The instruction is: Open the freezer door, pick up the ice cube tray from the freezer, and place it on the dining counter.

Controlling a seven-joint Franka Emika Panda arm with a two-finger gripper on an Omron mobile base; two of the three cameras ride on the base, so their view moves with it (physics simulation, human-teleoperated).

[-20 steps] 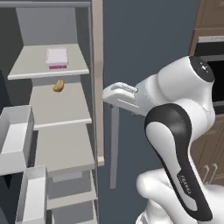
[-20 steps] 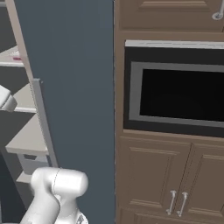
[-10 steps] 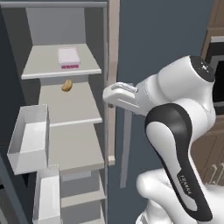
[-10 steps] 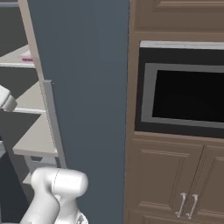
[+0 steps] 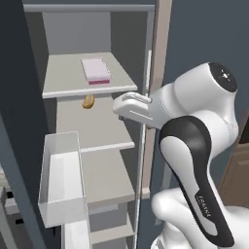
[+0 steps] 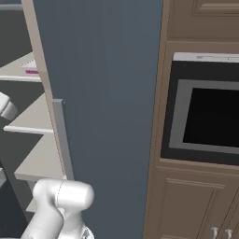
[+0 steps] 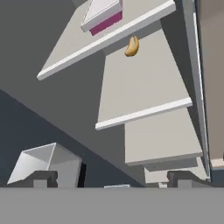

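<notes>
Upper centre of my left base view: ice cube tray point(image 5: 96, 70) lies flat on the freezer's point(image 5: 82, 29) top shelf – pale top, magenta side. Small orange-brown lump point(image 5: 88, 101) sits on the shelf below. Freezer door point(image 5: 19, 146) stands open at the left edge, clear bin point(image 5: 61, 180) on its inner side. Gripper point(image 7: 111, 180) – I see both finger tips well apart in the hand view, nothing between them, tray up at top centre.
</notes>
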